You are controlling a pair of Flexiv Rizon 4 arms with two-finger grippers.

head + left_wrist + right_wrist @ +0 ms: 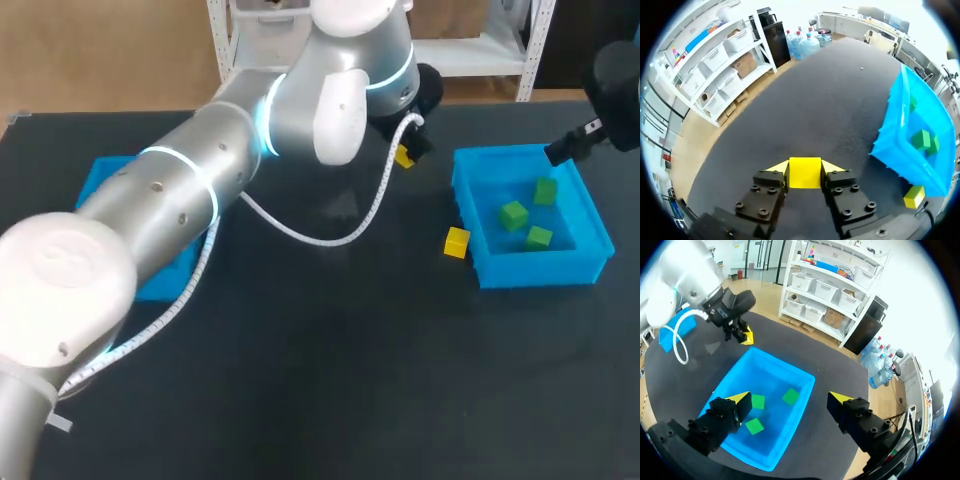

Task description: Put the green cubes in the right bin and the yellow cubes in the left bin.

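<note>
Left arm [190,190] stretching across table, left gripper [805,167] clamping yellow cube [805,176]. Right bin [540,268] holding three green cubes [514,214]. Right gripper [790,399] hanging above bin, jaws wide. Second yellow cube [457,242] lying just beside right bin.

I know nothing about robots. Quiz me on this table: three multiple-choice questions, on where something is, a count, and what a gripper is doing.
1. Where is the loose yellow cube relative to the right bin? A inside it; B on the table beside it; C stacked on its rim.
2. How many green cubes lie in the right bin? A one; B three; C five.
3. The left gripper is: A open, empty; B shut on a green cube; C shut on a yellow cube.
Answers: 1 B, it sits outside the bin's wall. 2 B, three show inside. 3 C, both fingers press the held yellow cube.
</note>
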